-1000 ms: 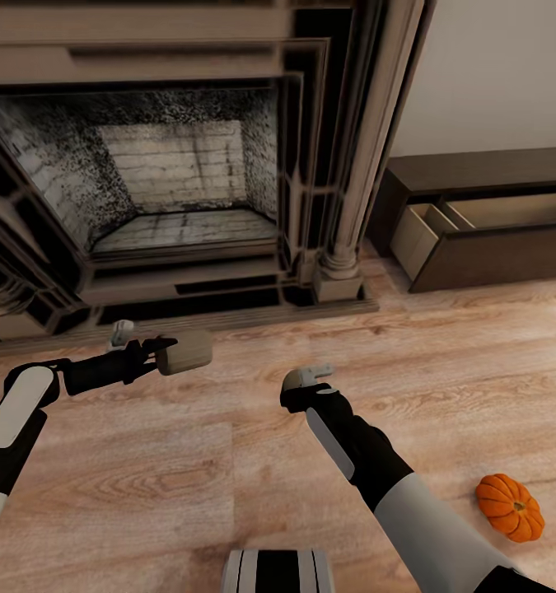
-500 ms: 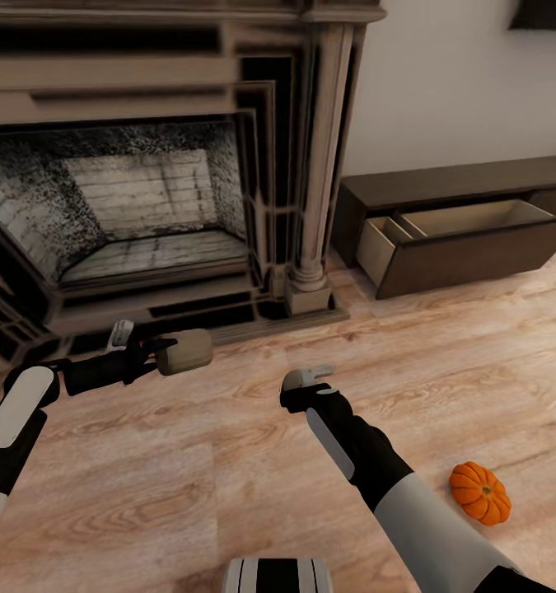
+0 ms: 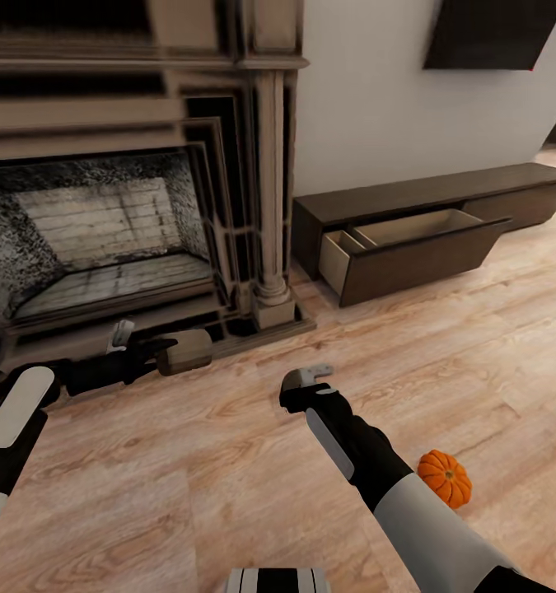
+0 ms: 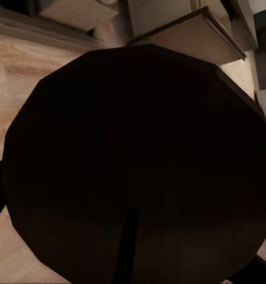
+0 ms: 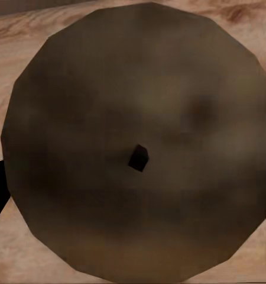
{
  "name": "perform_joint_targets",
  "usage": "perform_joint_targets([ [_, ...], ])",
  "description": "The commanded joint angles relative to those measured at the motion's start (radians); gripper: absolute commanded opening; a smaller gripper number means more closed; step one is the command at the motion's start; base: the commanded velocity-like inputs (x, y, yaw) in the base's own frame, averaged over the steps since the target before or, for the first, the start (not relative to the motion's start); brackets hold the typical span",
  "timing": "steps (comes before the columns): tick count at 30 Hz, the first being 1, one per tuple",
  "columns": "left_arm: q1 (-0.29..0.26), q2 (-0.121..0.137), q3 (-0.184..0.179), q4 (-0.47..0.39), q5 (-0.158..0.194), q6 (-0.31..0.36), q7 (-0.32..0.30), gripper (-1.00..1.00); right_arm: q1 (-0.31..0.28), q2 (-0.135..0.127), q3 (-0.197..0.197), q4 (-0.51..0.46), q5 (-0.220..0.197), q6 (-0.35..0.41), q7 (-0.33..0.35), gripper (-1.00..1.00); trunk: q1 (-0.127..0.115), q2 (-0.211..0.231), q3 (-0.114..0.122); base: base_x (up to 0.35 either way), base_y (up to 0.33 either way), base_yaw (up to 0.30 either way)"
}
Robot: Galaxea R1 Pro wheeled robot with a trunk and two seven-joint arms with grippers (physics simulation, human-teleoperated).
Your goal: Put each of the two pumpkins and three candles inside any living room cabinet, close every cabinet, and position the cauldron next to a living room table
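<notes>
Swung rightward since a second ago, the whole head view: fireplace (image 3: 121, 222) now further left, cabinet (image 3: 426, 226) nearer the middle, pumpkin (image 3: 444, 477) closer in beside the right forearm; both arms unchanged in pose, so a move of the camera, not of the things.

At far left, left claw (image 3: 164, 354) held out low over the wood floor (image 3: 228, 461), just in front of the fireplace hearth, shut around a beige candle (image 3: 184, 352) lying sideways between the fingers. In the left wrist view, candle (image 4: 133, 160) seen end-on as a broad dark disc right against the lens.

Toward the middle, right claw (image 3: 304, 380) hovering above the floor; how far open impossible to tell from the head view. In the right wrist view, a second candle (image 5: 136, 142), a tan flat-topped disc with its dark wick dot, close before the camera; held or merely below, not clear.

Further right, one orange pumpkin on the floor, just beside the right forearm. Beyond it against the wall, long low dark cabinet with one wide drawer (image 3: 409, 247) pulled open, pale inside. Above, a dark panel (image 3: 492, 33) on the wall.
</notes>
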Motion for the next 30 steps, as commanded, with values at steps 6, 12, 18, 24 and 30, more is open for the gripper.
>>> perform_joint_targets([
  [6,0.0,-0.003,-0.003,0.003,-0.001,0.0,0.003,-1.0,0.0,-0.002,-0.002,0.002,0.001,-0.004,-0.002,-1.0,-0.003,0.001,0.026,0.0,0.0,-0.28],
  [12,0.0,-0.044,-0.009,0.018,-0.203,0.0,0.084,-1.0,0.0,-0.017,-0.056,0.002,0.001,0.005,-0.004,-1.0,-0.005,0.003,0.052,0.0,0.0,-0.28],
  [18,-0.006,-0.131,-0.01,0.141,-0.367,-0.013,0.103,-1.0,0.0,-0.03,-0.072,-0.001,0.001,0.005,-0.003,-1.0,-0.008,0.004,0.077,0.0,0.0,-0.28],
  [24,-0.007,-0.151,-0.009,0.184,-0.521,-0.015,0.125,-1.0,0.0,-0.028,-0.07,0.0,0.002,0.002,-0.004,-1.0,-0.011,0.006,0.104,0.0,0.0,-0.28],
  [30,-0.007,-0.185,-0.011,0.203,-0.542,-0.014,0.128,-1.0,0.0,-0.028,-0.07,0.011,0.002,-0.008,-0.005,-1.0,-0.013,0.007,0.131,0.0,0.0,-0.28],
])
